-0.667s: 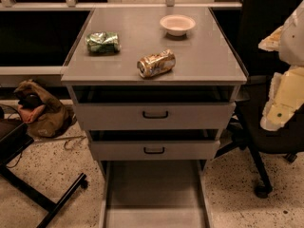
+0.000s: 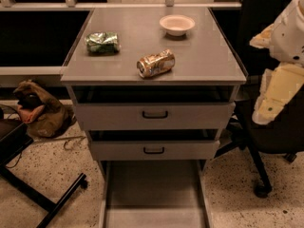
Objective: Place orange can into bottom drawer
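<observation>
arm (image 2: 292, 25): was a white rounded shell with a few dark specks, tan wedge jutting from it | gripper (image 2: 274, 95): sat at the view's right edge below it, pale cream-yellow, blocky, one small dark dot

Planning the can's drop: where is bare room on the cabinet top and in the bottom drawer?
The bottom drawer has a bare floor between its rails. The top is free right of the can, in front of the bowl, and at the front left corner before the packet. It is tightest between packet and can. The gripper hangs beyond the top's right edge.
</observation>
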Motion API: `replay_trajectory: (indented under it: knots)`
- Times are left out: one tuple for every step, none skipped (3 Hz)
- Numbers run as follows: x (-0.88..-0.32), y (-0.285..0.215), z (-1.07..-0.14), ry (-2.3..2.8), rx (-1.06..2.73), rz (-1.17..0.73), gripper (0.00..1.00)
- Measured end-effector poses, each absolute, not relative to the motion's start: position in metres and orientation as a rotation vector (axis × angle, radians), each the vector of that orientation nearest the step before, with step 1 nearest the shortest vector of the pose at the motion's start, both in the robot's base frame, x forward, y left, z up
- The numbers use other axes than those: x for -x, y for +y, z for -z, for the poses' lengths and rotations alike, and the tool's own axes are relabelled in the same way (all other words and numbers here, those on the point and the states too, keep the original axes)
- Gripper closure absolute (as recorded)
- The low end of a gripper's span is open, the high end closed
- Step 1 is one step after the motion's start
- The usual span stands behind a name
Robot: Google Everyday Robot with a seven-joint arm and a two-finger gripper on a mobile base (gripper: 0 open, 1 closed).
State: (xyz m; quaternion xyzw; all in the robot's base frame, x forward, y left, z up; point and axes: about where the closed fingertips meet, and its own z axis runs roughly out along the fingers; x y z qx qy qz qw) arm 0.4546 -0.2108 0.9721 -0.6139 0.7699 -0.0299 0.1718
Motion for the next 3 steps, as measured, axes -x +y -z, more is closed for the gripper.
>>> replay_trajectory:
  knots:
    - [-0.496, -0.199, -0.955, 2.124, 1.784, 0.009, 0.00]
    - [-0.553, -0.167, -0.932, 2.042, 1.841, -0.083, 0.00]
    - [-0.553, -0.167, -0.932, 2.042, 1.841, -0.083, 0.00]
